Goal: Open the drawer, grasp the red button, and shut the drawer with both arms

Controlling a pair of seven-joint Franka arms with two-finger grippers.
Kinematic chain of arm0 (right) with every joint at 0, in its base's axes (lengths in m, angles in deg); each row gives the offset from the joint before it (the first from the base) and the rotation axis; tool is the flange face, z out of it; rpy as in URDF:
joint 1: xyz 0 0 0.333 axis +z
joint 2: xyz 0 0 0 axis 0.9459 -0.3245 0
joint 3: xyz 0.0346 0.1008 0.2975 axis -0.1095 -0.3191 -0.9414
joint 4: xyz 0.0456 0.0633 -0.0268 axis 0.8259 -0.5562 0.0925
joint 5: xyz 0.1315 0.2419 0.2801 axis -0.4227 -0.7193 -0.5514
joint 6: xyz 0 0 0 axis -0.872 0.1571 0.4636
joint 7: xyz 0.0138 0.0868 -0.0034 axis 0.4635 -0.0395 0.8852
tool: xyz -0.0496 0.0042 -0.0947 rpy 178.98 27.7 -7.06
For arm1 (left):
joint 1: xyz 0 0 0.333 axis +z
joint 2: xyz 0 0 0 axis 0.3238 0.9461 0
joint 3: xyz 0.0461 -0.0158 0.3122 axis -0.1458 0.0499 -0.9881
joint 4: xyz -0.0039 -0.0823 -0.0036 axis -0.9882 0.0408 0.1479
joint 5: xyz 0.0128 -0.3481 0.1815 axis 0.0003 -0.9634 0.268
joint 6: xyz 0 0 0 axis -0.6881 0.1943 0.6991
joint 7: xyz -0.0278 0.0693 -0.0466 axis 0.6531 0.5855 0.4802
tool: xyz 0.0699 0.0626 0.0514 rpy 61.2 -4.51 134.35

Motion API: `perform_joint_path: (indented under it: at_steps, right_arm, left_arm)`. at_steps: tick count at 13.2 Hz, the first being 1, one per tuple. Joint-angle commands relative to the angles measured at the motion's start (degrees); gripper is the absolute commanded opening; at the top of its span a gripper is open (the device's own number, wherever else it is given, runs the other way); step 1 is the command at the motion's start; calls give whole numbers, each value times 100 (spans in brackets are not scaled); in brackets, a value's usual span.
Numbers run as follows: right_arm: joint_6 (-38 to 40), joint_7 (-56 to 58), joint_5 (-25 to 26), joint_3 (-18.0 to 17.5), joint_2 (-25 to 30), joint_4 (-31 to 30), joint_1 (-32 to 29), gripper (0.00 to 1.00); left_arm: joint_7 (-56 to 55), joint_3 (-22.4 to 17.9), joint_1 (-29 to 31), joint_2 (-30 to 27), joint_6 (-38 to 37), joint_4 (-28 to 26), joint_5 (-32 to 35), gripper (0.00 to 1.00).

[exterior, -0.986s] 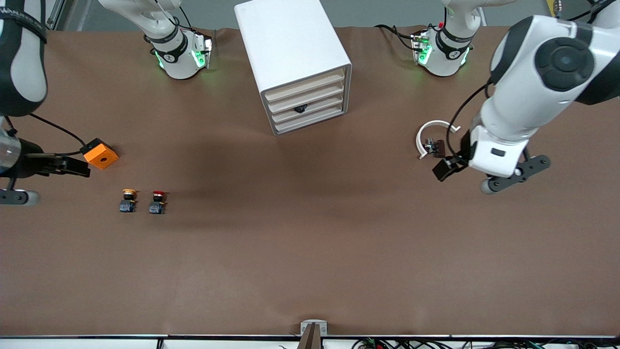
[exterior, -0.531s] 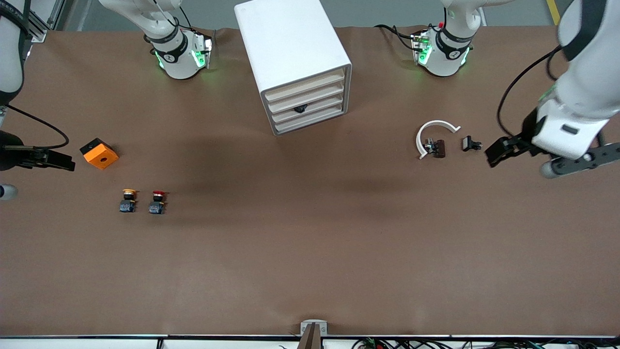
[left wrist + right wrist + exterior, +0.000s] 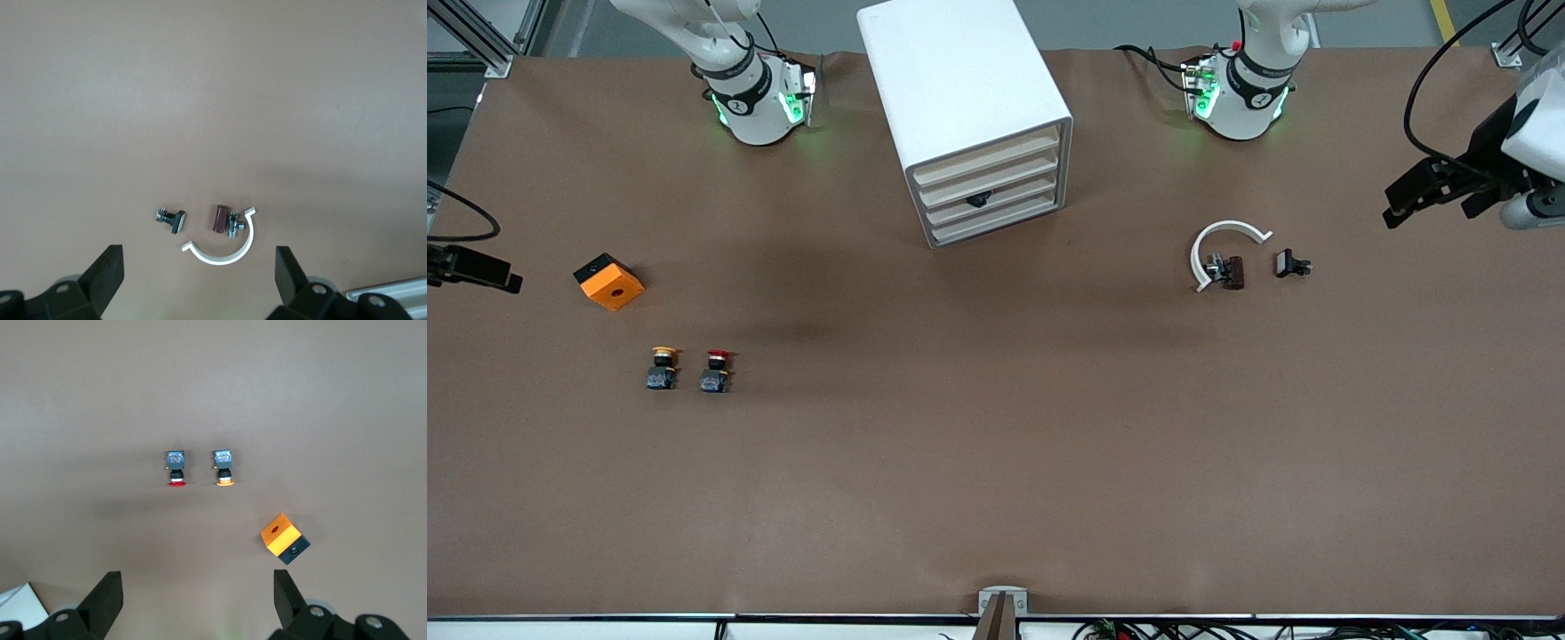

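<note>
The white cabinet (image 3: 960, 89) stands at the back middle of the table with all four cream-fronted drawers (image 3: 989, 187) shut. A small black piece sits on the third drawer's front. The red-capped button (image 3: 715, 371) stands on the table toward the right arm's end, beside a yellow-capped one; it also shows in the right wrist view (image 3: 176, 468). My right gripper (image 3: 476, 269) is open and empty, high over the table's edge at that end, and its wrist view (image 3: 197, 600) shows this too. My left gripper (image 3: 1423, 191) is open and empty over the left arm's end, as its wrist view (image 3: 198, 280) also shows.
The yellow-capped button (image 3: 662, 369) and an orange cube with a hole (image 3: 609, 282) lie near the red button. A white C-shaped clamp (image 3: 1221, 249), a brown part (image 3: 1230, 271) and a small black part (image 3: 1291, 264) lie toward the left arm's end.
Both arms have drawn outward toward their own ends of the table. The left gripper left the clamp area and uncovered the small black part. The right gripper moved away from the orange cube.
</note>
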Motion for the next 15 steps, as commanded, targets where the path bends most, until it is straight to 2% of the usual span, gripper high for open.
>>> perform_joint_path:
  at_steps: [1,3,6,9,12,15]
  right_arm:
    - [239,1253,-154,-45,381,-66,-203,100]
    - [461,936,-654,-45,635,-127,-554,100]
    - [469,653,-595,-97,750,-215,-486,100]
    - [408,248,-577,-97,1031,-540,-257,100]
    - [32,248,-550,-80,1531,-1224,-117,100]
    - [-216,230,-225,69,1936,-1700,349,100]
  left_arm:
    - [128,-92,-102,-263,-92,-198,-94,100]
    - [128,-14,-102,-272,-153,-190,-59,100]
    - [128,198,-84,-412,-206,-303,-6,100]
    - [128,198,-58,-501,-197,-401,-6,100]
    - [128,189,-58,-641,-180,-515,-6,100]
    - [119,163,-40,-711,-180,-524,-14,100]
